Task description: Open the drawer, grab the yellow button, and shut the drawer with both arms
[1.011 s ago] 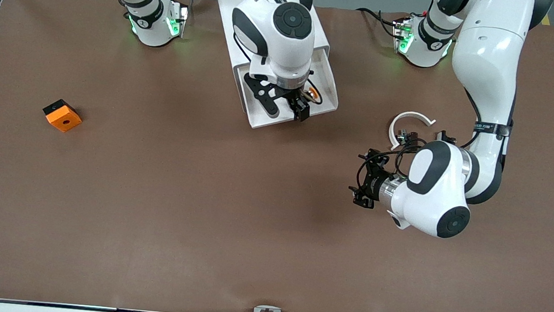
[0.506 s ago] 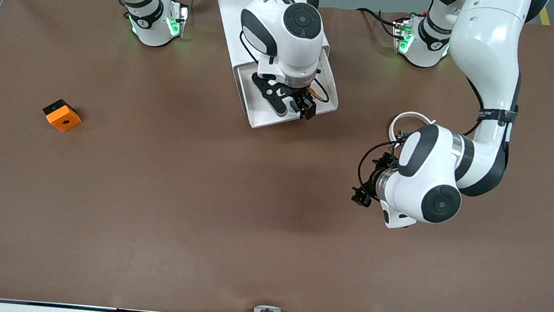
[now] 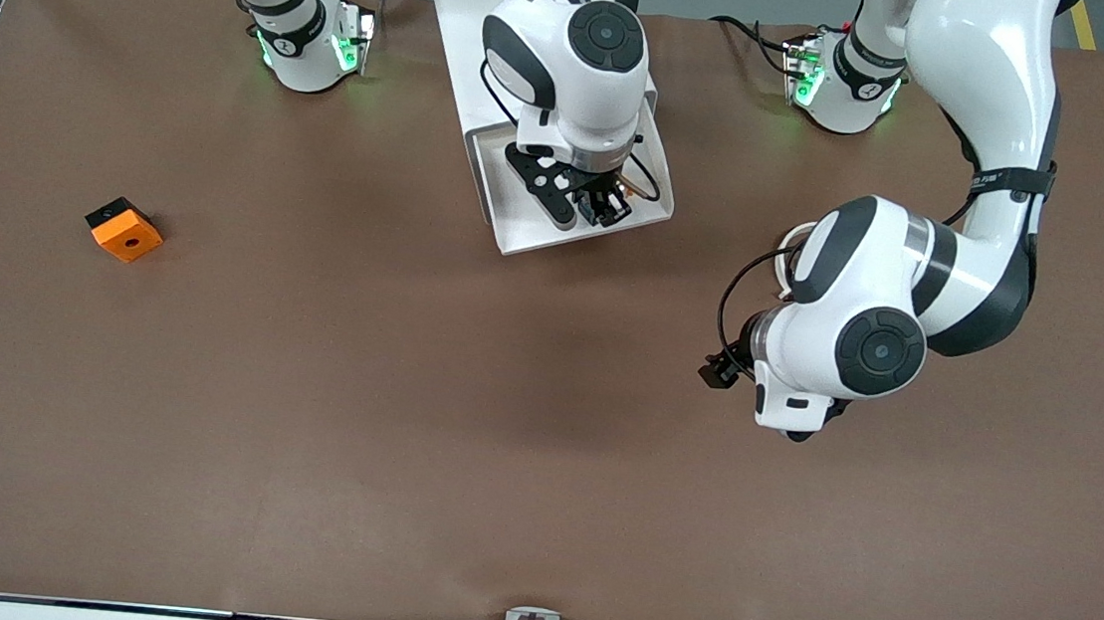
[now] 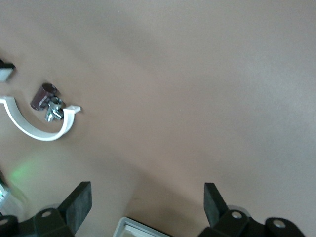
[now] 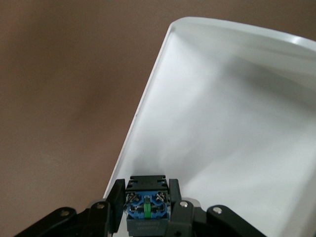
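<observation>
- A brown table (image 3: pixel 304 408) carried the white cabinet (image 3: pixel 459 2);
- an orange block (image 3: pixel 123 230) lay toward the right arm's end;
- a white ring (image 4: pixel 42 129) lay toward the left arm's end

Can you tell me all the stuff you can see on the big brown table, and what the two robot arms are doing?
cabinet: one, white, at the robots' edge of the table, between the two bases.
drawer: one, white, pulled open toward the front camera.
button: one, black body with blue underside, clamped in the right gripper inside the drawer.
block: one, orange with a hole, toward the right arm's end.
ring clip: one, white open ring, toward the left arm's end, a small dark metal part beside it.
right gripper: shut on the button.
left gripper: open, over bare table.
</observation>
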`<state>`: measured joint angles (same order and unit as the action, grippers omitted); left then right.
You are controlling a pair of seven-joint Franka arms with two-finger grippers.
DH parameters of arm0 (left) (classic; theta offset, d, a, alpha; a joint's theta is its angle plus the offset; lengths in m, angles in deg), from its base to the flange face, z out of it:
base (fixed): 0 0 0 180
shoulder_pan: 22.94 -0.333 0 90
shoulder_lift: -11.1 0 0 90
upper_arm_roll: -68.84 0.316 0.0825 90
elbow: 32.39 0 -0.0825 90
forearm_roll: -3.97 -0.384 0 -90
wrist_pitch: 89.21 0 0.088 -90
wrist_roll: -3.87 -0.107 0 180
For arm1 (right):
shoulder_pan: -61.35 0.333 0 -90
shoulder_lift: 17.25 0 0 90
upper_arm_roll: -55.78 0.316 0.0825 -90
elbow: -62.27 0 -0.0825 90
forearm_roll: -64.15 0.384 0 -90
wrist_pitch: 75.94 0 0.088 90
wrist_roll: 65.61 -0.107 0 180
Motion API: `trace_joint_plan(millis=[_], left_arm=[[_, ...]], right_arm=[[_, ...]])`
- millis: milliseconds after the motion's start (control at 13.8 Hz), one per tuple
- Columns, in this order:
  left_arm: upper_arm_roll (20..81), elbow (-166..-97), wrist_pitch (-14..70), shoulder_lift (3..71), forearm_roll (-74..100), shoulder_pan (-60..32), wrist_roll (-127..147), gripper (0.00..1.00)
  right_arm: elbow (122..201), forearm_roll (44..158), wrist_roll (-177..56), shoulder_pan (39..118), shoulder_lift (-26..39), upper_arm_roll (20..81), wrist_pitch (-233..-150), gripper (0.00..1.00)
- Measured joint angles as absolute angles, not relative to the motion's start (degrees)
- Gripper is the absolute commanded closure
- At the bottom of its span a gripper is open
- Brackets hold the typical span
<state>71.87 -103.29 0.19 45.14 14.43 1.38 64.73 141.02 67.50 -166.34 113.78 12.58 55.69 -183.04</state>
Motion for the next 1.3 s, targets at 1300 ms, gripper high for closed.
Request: trace_joint_plan(millis=[1300], left_arm=[[57.1, -129.1, 26.1, 35.1, 5.7, 3.2, 61.7, 0.0]], right_arm=[[140.0, 67.4, -166.3, 114.4, 13.2, 55.5, -183.4, 1.0]])
